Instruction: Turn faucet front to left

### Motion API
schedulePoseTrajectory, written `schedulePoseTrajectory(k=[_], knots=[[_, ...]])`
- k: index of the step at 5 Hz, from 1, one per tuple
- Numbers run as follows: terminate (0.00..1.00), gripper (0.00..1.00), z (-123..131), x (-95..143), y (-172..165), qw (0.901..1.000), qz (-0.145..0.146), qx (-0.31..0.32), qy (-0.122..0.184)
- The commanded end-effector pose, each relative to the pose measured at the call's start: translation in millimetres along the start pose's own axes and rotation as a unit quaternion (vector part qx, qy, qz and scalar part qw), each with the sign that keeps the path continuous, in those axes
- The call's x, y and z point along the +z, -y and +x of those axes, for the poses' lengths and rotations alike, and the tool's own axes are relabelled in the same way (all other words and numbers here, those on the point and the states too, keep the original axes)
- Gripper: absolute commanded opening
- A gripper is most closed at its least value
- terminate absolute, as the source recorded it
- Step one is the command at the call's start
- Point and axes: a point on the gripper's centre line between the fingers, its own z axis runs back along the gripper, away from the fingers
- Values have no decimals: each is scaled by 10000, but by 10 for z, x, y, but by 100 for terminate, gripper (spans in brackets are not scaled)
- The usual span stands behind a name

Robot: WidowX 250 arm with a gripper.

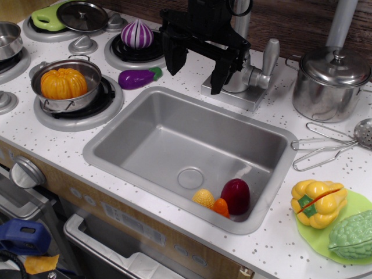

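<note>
The faucet (247, 78) is a matte silver-grey toy tap standing behind the sink on a square flat base (231, 96). Its paddle-shaped lever (270, 55) sticks up on the right side. Its upright pipe (242, 24) is partly hidden behind my arm. My black gripper (196, 68) hangs just left of the faucet body, above the sink's back rim. It is open and empty, with one finger (220, 75) close beside the faucet body and the other (172, 58) further left.
The grey sink (145, 139) holds a few toy foods at its front right. A purple eggplant (139, 77) lies left of the gripper. A steel lidded pot (330, 81) and a grey pole (343, 23) stand to the right. A pot with a pumpkin (64, 83) sits on the stove.
</note>
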Motion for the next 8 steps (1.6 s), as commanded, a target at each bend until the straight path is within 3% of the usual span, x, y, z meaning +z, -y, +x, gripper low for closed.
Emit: schedulePoseTrajectory(k=[1, 3, 5, 8], knots=[[0, 100, 0, 0, 0, 10000, 0, 0, 0], [0, 100, 363, 24, -99, 9946, 172, 181, 1003], [0, 100, 679, 29, -187, 9883, 568, 295, 1382], [0, 100, 675, -110, -339, 9761, 721, 497, 1990]])
